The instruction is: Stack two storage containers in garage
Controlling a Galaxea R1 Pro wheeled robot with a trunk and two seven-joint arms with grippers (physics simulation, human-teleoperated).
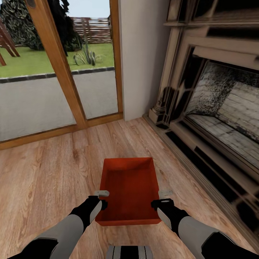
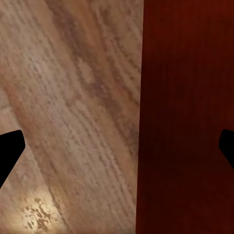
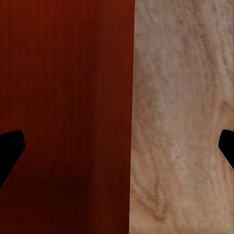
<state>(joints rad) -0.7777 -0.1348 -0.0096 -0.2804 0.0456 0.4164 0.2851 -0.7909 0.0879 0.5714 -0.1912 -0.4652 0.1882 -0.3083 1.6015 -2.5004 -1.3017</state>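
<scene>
On the wood floor [image 1: 54,169], 1 storage container [image 1: 130,187], left gripper [image 2: 117,146] and right gripper [image 3: 117,146] spread wide astride its walls (fingertips cropped).

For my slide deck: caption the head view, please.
Both open grippers, left and right, flank an orange-red storage container on wood-plank floor beside the fireplace.

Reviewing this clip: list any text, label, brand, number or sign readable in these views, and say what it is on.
None: no view shows any readable text.
The orange-red box on the wood floor has plain walls with no label.
The fireplace and the glass door carry no sign or brand.
The left end effector and right end effector, open on either side of the box, show no markings.
</scene>
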